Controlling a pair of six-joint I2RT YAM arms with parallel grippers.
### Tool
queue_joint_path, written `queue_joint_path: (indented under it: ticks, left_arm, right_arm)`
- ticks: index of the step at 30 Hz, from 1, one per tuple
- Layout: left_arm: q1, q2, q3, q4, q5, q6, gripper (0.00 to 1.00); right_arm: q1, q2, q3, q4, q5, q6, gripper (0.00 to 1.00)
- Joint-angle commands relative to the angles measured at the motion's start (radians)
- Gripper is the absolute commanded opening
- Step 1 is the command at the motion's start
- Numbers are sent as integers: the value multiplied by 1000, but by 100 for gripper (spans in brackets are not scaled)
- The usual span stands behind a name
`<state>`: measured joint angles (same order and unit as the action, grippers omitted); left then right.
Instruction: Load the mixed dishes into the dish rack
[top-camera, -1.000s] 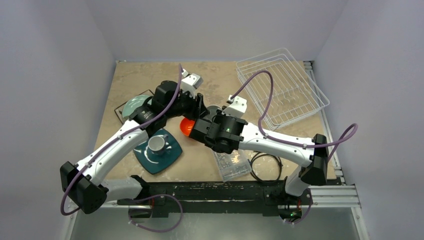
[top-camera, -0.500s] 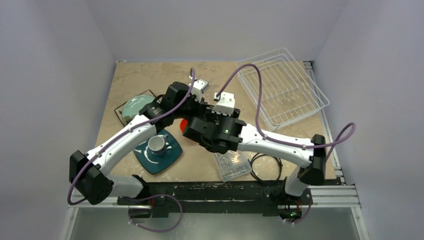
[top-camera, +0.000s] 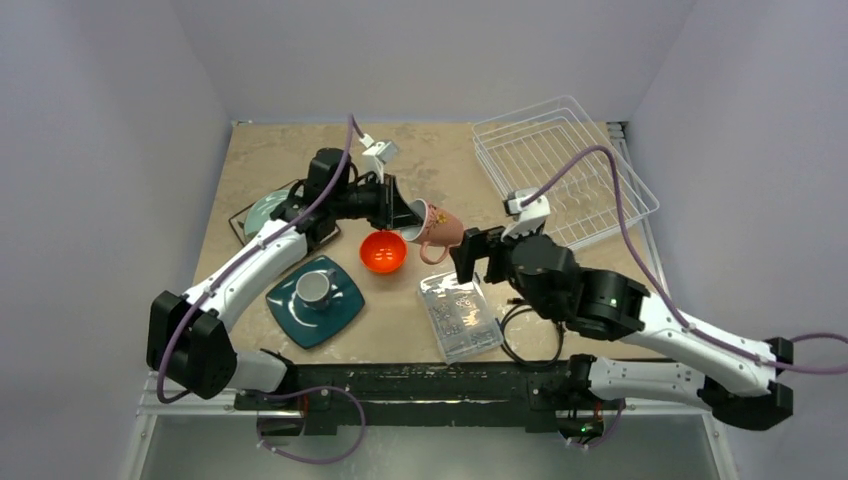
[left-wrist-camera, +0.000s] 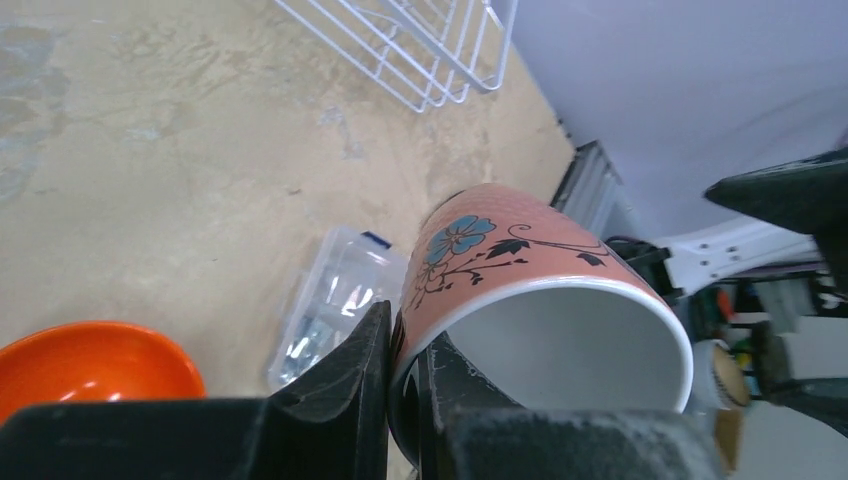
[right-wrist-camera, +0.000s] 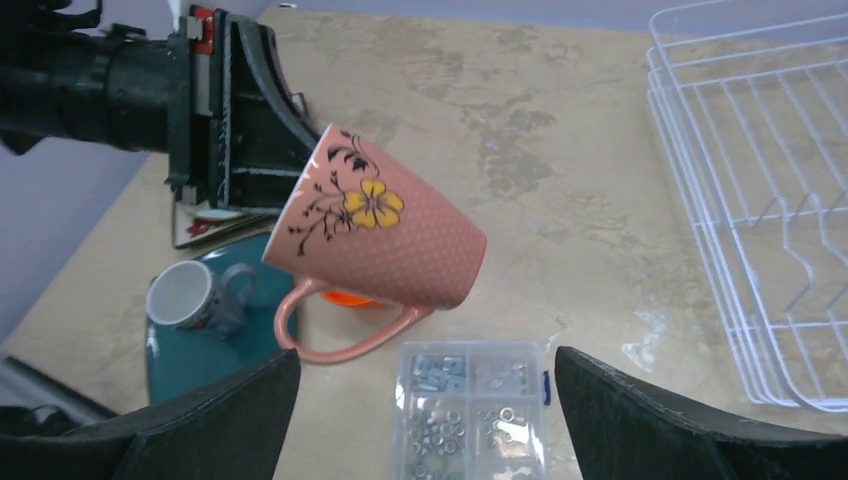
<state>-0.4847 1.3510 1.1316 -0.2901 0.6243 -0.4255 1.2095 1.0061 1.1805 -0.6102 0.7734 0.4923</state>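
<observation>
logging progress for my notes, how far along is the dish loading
Done: nothing; the dish rack holds no dishes. In hand: the left claw is shut on the pink cup at its rim, tilted above the table; the right claw is open beside it. Left: that cup, the orange bowl, the small grey mug on the dark teal square plate, and the pale green plate on a square plate.

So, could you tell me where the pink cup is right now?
Top view, mid-table: the pink cup hangs tilted in the left gripper, just right of the orange bowl.
</observation>
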Motion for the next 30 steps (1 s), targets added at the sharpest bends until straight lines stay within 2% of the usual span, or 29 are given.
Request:
queue_joint_path:
  ticks: [1, 2, 6, 11, 14, 18, 24, 27, 30]
  left_arm:
    - [32, 13, -59, 468, 343, -281, 0]
    - [31, 12, -87, 568, 378, -359, 0]
    - [31, 31, -186, 1028, 432, -630, 0]
    - [31, 93, -242, 1465, 419, -867, 0]
    - [33, 126, -238, 1628, 420, -968, 0]
    - [35, 90, -256, 1557, 402, -903, 0]
    - [35, 49, -270, 1517, 383, -855, 0]
    - [35, 30, -274, 1474, 378, -820, 0]
    - [35, -9, -276, 1371, 367, -739, 0]
  right_arm:
    - [-151, -204, -155, 229, -462, -31, 99]
    - [-228, -248, -194, 305, -616, 12, 99]
    - [-336, -278, -296, 533, -832, 217, 99]
    - [-363, -291, -420, 824, -858, 416, 99]
    - [-364, -290, -430, 787, -757, 475, 99]
    - [-364, -320, -538, 962, -743, 533, 99]
    - [-363, -234, -611, 1192, -815, 619, 99]
    - [-363, -200, -613, 1215, -807, 629, 99]
    - [-363, -241, -604, 1090, -684, 624, 99]
